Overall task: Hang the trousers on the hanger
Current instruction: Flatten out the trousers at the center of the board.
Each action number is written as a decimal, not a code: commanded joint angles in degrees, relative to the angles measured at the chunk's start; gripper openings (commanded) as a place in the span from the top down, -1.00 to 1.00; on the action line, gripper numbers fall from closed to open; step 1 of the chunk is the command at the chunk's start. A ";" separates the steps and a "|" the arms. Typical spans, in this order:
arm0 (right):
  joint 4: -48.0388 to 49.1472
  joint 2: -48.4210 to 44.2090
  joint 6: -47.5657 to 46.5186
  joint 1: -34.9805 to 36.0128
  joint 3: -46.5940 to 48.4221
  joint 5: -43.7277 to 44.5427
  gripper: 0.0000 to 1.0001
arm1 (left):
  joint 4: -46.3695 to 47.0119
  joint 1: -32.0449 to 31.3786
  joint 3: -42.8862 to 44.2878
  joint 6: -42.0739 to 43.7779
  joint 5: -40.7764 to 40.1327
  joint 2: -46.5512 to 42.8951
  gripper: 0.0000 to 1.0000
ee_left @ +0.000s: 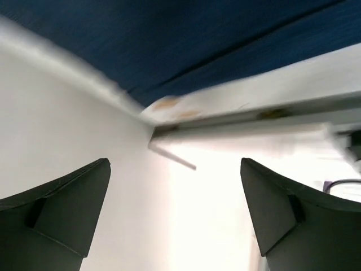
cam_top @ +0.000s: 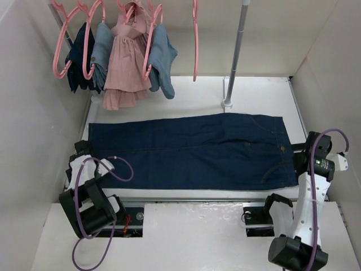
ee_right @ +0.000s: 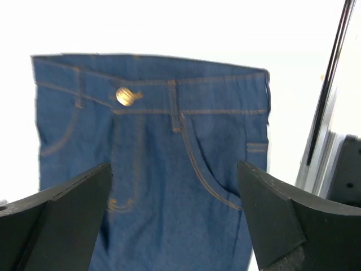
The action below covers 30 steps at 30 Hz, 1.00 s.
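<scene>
Trousers: the trousers [cam_top: 192,149] are lying flat on the white table [cam_top: 197,93], stretching lengthwise from left to right, with the waistband toward the right arm and the leg ends toward the left arm.
Hanger: the hanger [cam_top: 195,39], thin and pink, is hanging bare beyond the trousers' far edge. It is showing edge-on and sitting well apart from the denim.
Left end effector: the left end effector [ee_left: 175,164] is hovering just beside the trousers' leg ends with its fingers standing wide and gripping nothing. In its wrist view the dark denim is lying ahead of the fingertips.
Right end effector: the right end effector [ee_right: 174,166] is hovering at the trousers' waistband end with its fingers standing wide and gripping nothing. It is not touching the denim.
Writing: a brass button [ee_right: 128,96] is shining on the trousers' waistband, and any mark on it is too small to read. Orange stitching [ee_right: 203,169] is running round the pockets.
Other garments: a pink dress [cam_top: 127,62], light blue garments [cam_top: 163,59] and a smaller dark navy garment [cam_top: 79,53] are hanging on like pink hangers beyond the trousers' far left corner.
Pole: a metal pole [cam_top: 236,51] is standing upright beyond the trousers' far edge, toward the waistband half.
</scene>
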 commanded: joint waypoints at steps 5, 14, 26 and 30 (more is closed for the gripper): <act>6.95 -0.47 -10.02 -0.40 8.90 1.30 -0.99 | -2.45 1.28 23.81 -12.97 4.49 -0.37 -1.00; 15.40 13.46 -23.56 11.00 12.31 2.93 -0.99 | -22.93 -2.24 65.82 -23.35 34.22 6.22 -1.00; 21.73 32.04 -28.84 17.35 22.16 4.27 -0.99 | -4.13 -2.24 57.01 -65.81 15.13 3.60 -1.00; 21.04 41.08 -31.21 17.35 27.61 3.74 -0.99 | -1.77 0.39 43.47 -67.91 30.41 1.93 -1.00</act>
